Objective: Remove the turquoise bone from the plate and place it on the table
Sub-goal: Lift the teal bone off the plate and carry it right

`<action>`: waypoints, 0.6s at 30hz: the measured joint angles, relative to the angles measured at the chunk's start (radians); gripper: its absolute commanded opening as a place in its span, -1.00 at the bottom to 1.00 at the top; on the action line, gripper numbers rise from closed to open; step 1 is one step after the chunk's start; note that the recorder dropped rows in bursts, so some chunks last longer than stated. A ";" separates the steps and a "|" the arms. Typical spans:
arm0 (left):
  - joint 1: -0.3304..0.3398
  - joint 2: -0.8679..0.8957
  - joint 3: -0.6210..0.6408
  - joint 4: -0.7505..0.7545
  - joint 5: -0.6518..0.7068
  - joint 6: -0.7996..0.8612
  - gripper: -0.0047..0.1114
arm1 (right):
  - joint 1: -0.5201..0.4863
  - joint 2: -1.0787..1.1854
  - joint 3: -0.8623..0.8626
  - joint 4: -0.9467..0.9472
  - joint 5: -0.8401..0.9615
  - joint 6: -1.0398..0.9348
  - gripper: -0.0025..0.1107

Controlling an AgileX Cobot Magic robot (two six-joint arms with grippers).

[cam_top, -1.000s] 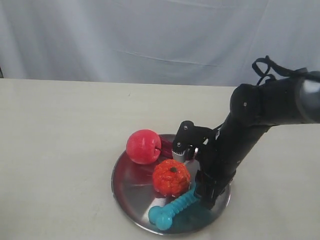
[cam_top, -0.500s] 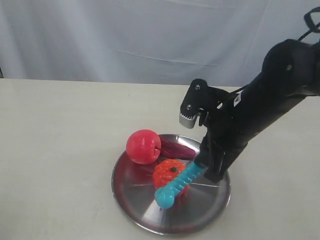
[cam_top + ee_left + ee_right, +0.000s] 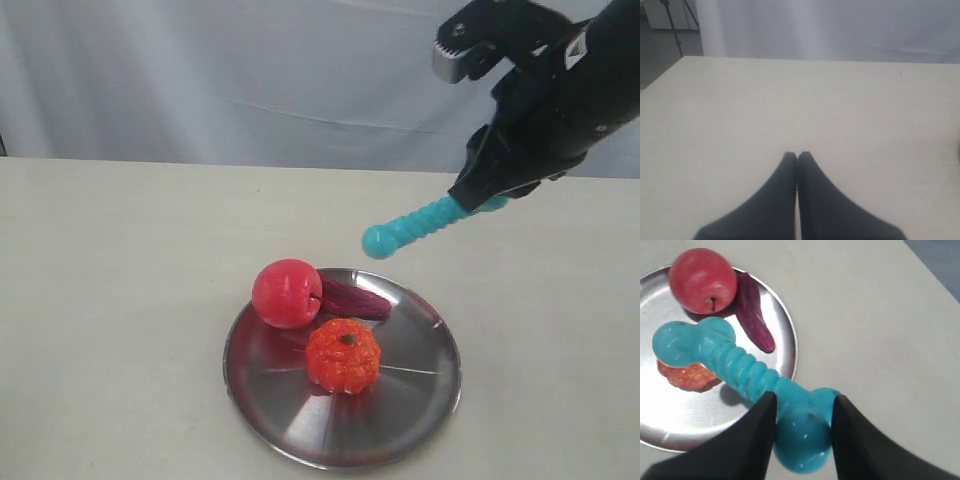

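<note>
1. The desk [image 3: 120,300] is a broad, cream, matte top. Its far edge meets a pale curtain [image 3: 250,70].
2. The plate [image 3: 405,405] is round, shiny steel. It lies flat on the desk close to the near edge, about midway between the left and right edges.
3. The right claw [image 3: 480,198], on a black arm, is up in the air, clear of the desk. It is toward the right edge and closer to the far edge than the plate is. Its two dark fingers [image 3: 757,440] are clamped on one knobbed end of the turquoise bone [image 3: 415,225].
4. The left claw [image 3: 797,156] shows only in its own wrist view. Its fingers are pressed together with nothing between them, over bare desk.
5. The turquoise bone touches neither the plate nor the desk. It hangs tilted, with the gripped knob higher and the free knob lower, pointing toward the left edge. In the right wrist view its ribbed shaft [image 3: 740,365] is seen against the plate and its gripped knob against bare desk.
6. An orange ribbed pumpkin toy [image 3: 343,355] sits near the plate's middle.
7. A red apple [image 3: 287,292] rests on the plate's far-left part, just beside the pumpkin.
8. A dark purple pod-shaped piece [image 3: 350,297] lies on the plate's far side, touching the apple.
</note>
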 measured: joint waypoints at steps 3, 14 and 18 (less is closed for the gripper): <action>0.000 0.000 0.000 0.000 0.000 0.000 -0.92 | -0.062 0.000 0.000 -0.020 0.018 0.058 -0.96; 0.000 0.000 0.000 0.000 0.000 0.000 -0.92 | -0.181 0.000 0.032 -0.278 0.032 0.330 -0.96; 0.000 0.000 0.000 0.000 0.000 0.000 -0.92 | -0.181 0.002 0.079 -0.403 0.019 0.473 -0.96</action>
